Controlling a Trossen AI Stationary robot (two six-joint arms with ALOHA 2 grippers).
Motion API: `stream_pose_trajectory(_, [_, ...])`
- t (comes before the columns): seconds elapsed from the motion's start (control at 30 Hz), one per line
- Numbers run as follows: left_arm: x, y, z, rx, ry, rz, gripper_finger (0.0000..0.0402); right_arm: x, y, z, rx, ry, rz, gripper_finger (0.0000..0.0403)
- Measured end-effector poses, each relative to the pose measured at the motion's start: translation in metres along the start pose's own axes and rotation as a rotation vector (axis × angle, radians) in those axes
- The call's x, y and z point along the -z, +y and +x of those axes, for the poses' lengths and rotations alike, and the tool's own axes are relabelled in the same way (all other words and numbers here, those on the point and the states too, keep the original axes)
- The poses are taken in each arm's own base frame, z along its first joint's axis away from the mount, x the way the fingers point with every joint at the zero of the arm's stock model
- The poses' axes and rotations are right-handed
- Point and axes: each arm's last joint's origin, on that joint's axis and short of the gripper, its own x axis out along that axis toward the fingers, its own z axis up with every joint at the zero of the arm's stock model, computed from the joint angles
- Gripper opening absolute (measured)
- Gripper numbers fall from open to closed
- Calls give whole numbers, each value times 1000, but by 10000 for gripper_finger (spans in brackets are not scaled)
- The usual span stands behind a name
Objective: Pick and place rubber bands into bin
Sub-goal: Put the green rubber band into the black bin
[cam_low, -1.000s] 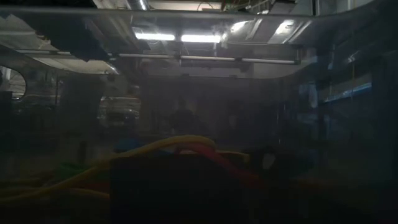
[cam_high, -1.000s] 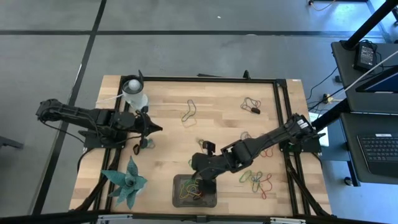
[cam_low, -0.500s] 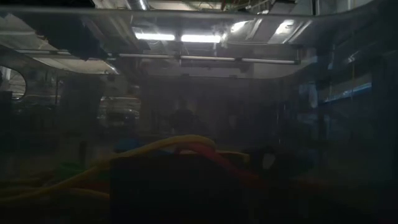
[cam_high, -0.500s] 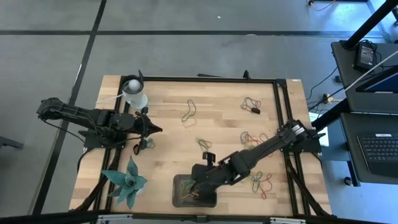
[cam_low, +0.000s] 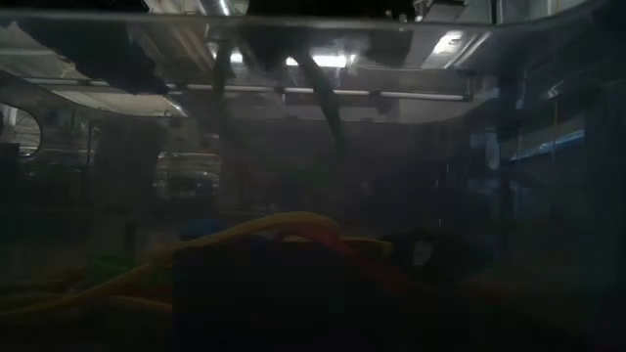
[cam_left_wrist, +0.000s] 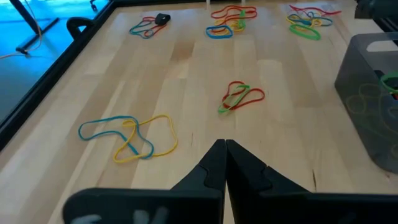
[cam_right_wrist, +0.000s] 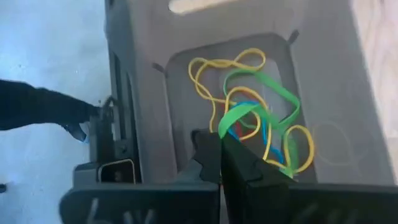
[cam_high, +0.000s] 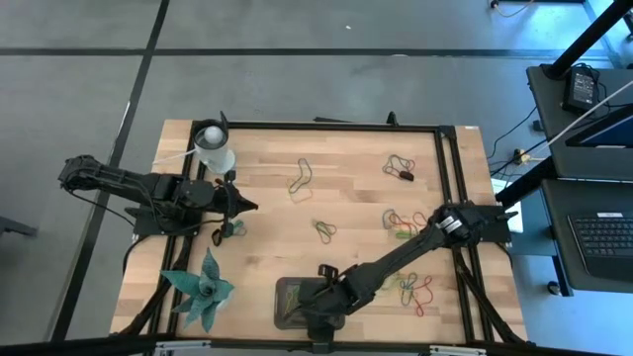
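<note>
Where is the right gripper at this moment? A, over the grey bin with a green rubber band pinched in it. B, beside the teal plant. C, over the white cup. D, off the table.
A: the right gripper holds a green rubber band above the grey bin.

The desk [cam_high: 267, 218] is pale wood with a black frame. The bin [cam_right_wrist: 348, 81] is dark grey and holds rubber bands [cam_right_wrist: 255, 106] in yellow, green, blue and red. More bands [cam_left_wrist: 242, 96] on the wood are red and green, and another pair [cam_left_wrist: 127, 135] is blue and yellow. Both pincers are black.
</note>
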Motion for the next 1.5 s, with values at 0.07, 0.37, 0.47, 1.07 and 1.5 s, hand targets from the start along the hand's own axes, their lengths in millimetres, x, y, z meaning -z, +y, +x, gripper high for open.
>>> stream_pose_trajectory(0.07, [1, 0, 0, 0, 7, 2, 2, 1, 0, 4, -7, 12, 0, 0])
stream_pose_trajectory(0.37, [6, 1, 0, -6, 65, 12, 2, 3, -3, 7, 8, 44, 45, 58])
stream_pose_trajectory(0.47, [6, 1, 0, -6, 65, 7, 2, 4, -4, 7, 12, 59, 43, 79])
stream_pose_trajectory(1.07, [6, 1, 0, -7, 61, -77, 2, -4, -8, -44, 200, 194, -85, 70])
stream_pose_trajectory(1.5, [6, 0, 0, -1, 63, -99, 2, -38, -55, -57, 298, 235, -176, 3])
